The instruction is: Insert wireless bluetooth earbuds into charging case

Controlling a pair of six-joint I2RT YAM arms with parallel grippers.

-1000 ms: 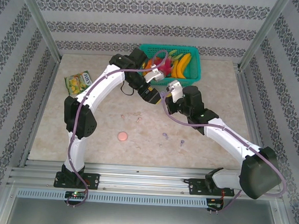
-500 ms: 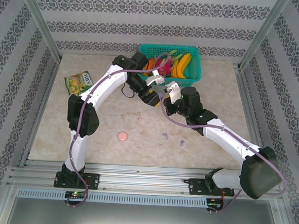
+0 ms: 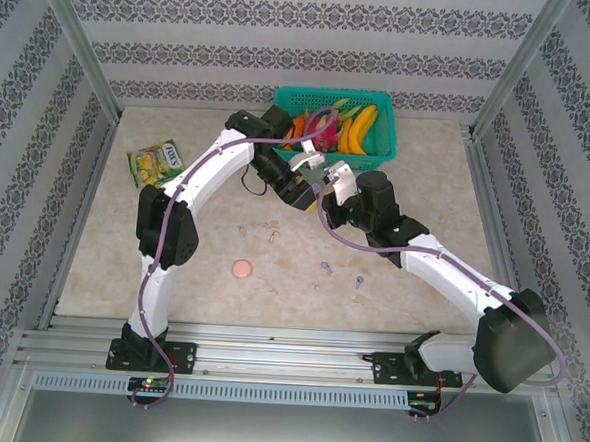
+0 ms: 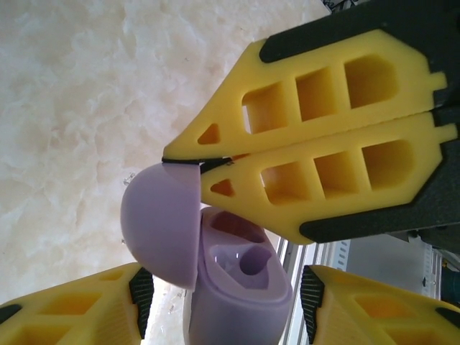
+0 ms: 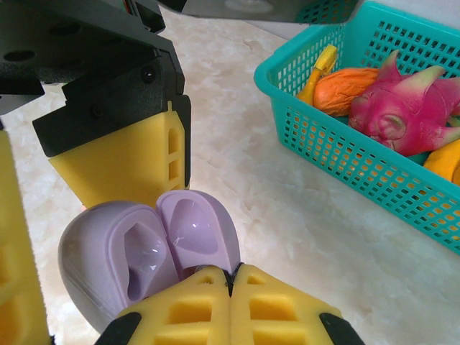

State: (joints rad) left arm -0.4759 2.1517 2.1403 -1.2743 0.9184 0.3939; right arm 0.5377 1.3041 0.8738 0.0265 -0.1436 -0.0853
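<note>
1. Since the two tiny lilac plastic stemmed earbuds [image 3: 326, 268] lie loose on the pale marble tabletop [image 3: 427, 189], at lower centre of the top view and well apart from both grippers, neither is in a case yet.
2. They look very light, stiff and glossy, so they would probably skid or flick away. I would pinch one squarely across its stem.
3. Left of them sits a flat round pink case [image 3: 242, 269]. Two pale specks [image 3: 272, 236] just above it are probably the pink buds.
4. At centre, the right gripper [image 5: 231, 277] has its fingers pressed together on the lid rim of the round lilac plastic charging case [image 5: 144, 251], which gapes open.
5. The left gripper [image 4: 226, 295] stands half-parted astride the case body, with a sliver of gap on one side, so it is not clamped.
6. Farthest away, at the top, is a teal mesh basket [image 3: 384, 136] of fruit.
</note>
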